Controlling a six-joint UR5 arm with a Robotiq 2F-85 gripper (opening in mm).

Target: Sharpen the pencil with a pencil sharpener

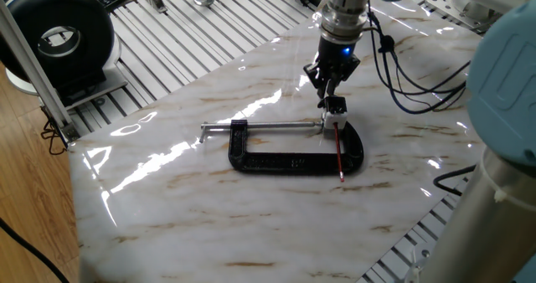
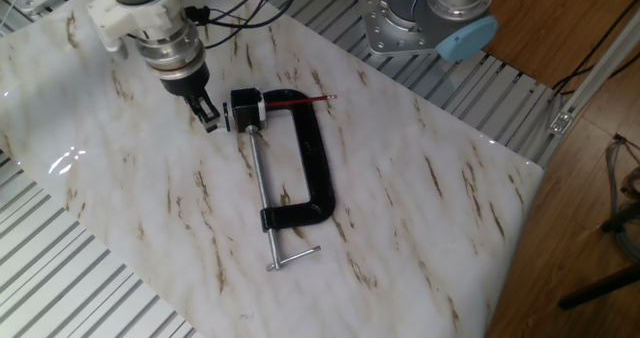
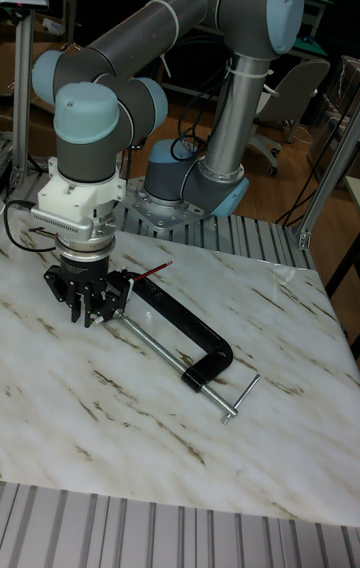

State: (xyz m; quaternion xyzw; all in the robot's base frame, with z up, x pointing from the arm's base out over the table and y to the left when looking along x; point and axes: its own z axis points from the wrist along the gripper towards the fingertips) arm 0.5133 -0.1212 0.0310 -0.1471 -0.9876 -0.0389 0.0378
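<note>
One fixed view: the gripper (image 1: pixel 329 85) is hanging in the upper centre-right of the frame, pointing down just above the pencil sharpener (image 1: pixel 336 110). Jaws look close together and are holding nothing, but how wide they stand I cannot tell from here. The sharpener is sitting at the right end of the black C-clamp (image 1: pixel 293 160), by the tip of the silver screw rod (image 1: pixel 268 126). The red pencil (image 1: pixel 337 150) is lying across the clamp's right end, running down from the sharpener. All of it is resting on the marble desk (image 1: pixel 167 191).

The other fixed view: the gripper (image 2: pixel 206 115) is sitting at upper left, just left of the sharpener (image 2: pixel 245 109) — near, contact unclear. The fingers (image 2: pixel 204 106) are nearly together, gripping nothing. The pencil (image 2: pixel 300 100) is sticking out to the right of the sharpener, over the clamp's (image 2: pixel 315 168) top arm.

Tall fixed view: the gripper (image 3: pixel 88 310) is hanging at centre left, low over the desk (image 3: pixel 150 428). The sharpener (image 3: pixel 122 288) is just to its right, partly hidden — the pencil (image 3: pixel 156 273) is angling up to the right from it.
</note>
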